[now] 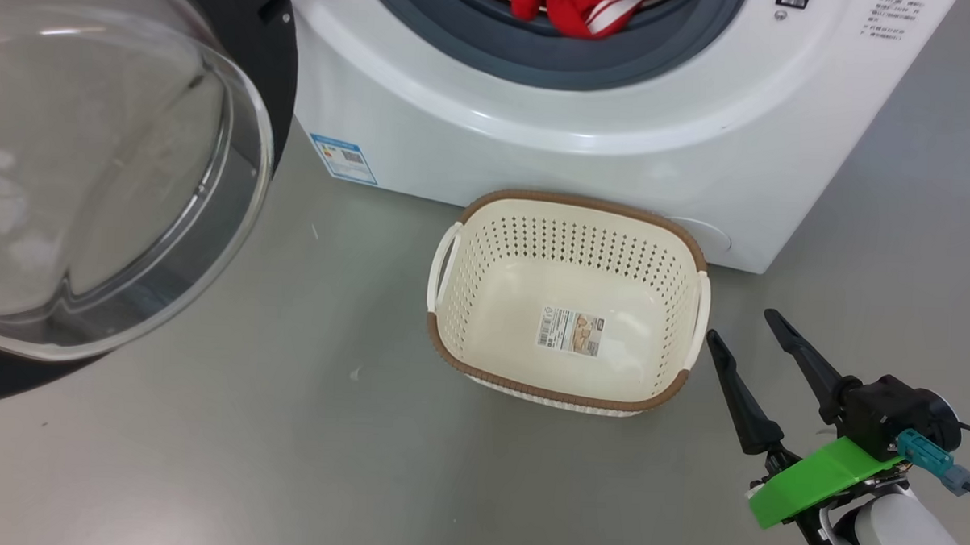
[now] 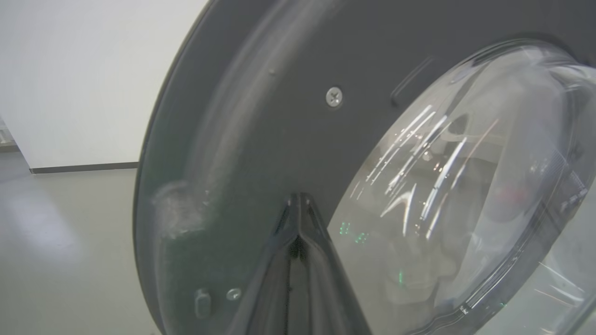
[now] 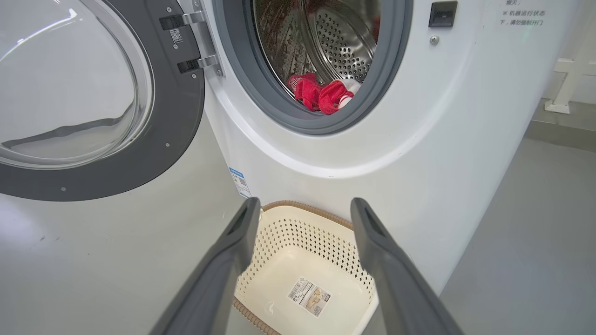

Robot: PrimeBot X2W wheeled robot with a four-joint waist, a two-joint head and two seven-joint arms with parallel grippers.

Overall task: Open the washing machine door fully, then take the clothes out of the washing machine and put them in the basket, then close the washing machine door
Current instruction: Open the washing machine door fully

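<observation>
At the washing machine (image 1: 617, 172), the first step looks done or nearly so. The washing machine door (image 1: 251, 46) stands swung well out from the machine's left side on its hinge, and the round opening is fully exposed. Whether the door is at the end of its travel I cannot tell.

On the floor just in front of the machine, below the opening, sits the basket (image 1: 576, 201). It is upright and holds nothing but its paper label (image 1: 570, 330), so no unloading has been done. The clothes (image 1: 571, 9), a red heap with white trim, lie inside the machine at the front of the drum (image 3: 344, 51), just behind the grey rubber ring (image 1: 541, 61).

To the machine's left, the left gripper (image 2: 298, 200) has its two fingers pressed together with nothing between them. Their tips point at the dark inner face of the door's rim beside the glass bowl; whether they touch it I cannot tell. In front of the machine, beside the basket's right handle, the right gripper (image 1: 741, 325) hangs spread wide and empty, aimed toward the opening.

As I judge it, the reach into the drum, the drop into the basket and the closing of the door all remain.
</observation>
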